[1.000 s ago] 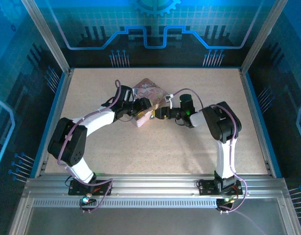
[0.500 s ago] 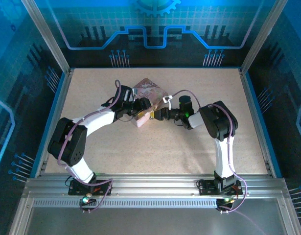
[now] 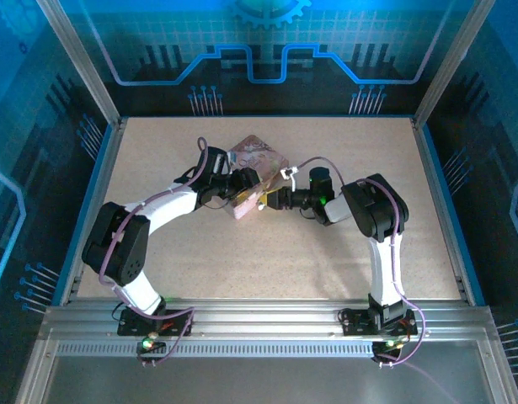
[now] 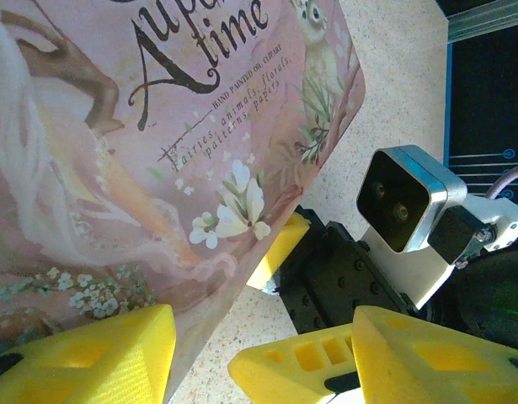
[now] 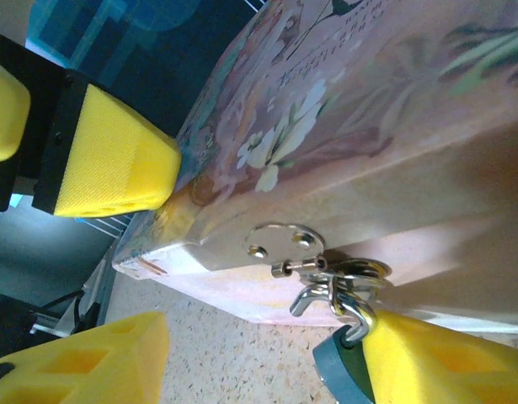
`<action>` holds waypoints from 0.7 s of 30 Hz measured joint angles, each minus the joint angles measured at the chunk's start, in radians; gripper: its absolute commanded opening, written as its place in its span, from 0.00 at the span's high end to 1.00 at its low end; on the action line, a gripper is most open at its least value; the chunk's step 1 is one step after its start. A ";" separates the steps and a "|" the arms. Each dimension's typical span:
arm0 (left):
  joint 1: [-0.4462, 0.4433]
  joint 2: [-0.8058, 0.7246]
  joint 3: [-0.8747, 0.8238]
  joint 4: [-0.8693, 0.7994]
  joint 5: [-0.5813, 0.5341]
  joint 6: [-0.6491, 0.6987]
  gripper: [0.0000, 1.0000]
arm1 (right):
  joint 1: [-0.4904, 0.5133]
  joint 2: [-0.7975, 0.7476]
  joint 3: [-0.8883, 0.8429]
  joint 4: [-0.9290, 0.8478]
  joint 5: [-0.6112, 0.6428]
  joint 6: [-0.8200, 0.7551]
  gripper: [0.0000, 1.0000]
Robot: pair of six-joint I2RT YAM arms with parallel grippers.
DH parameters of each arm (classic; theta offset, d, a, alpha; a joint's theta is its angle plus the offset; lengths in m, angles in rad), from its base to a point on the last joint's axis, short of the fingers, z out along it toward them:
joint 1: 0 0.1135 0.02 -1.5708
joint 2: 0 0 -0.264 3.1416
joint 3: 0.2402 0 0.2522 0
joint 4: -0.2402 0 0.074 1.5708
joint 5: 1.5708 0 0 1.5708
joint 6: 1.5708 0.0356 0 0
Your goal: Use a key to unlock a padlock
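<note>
The padlock (image 5: 344, 372) has a bluish body, and its silver shackle (image 5: 336, 296) hangs through the hasp (image 5: 284, 239) on the front of the pink tin (image 5: 385, 126). My right gripper (image 5: 267, 337) is open in front of that hasp, and the lock body rests against the inner side of its right finger (image 5: 448, 362). My left gripper (image 4: 200, 345) is open at the tin (image 4: 115, 151), one finger (image 4: 82, 358) over the lid edge and the other over the table. From above, the left gripper (image 3: 248, 187) and right gripper (image 3: 265, 200) meet at the tin (image 3: 257, 160). The key is out of view.
The right arm's wrist camera (image 4: 406, 202) and black gripper body sit close beside my left fingers. Speckled tabletop (image 3: 267, 269) stretches toward the near edge, with blue walls around it.
The right gripper has moved left, closer to the tin's front where the lock hangs. The left arm has stayed at the tin.
</note>
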 measured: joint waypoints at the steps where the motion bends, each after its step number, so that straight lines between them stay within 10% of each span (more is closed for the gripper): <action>1: 0.000 0.000 0.000 0.000 0.000 0.000 0.42 | 0.000 0.000 -0.004 0.003 -0.001 0.000 0.42; 21: 0.000 0.000 0.000 0.000 0.000 0.000 0.42 | -0.006 0.000 -0.010 -0.055 -0.001 -0.021 0.76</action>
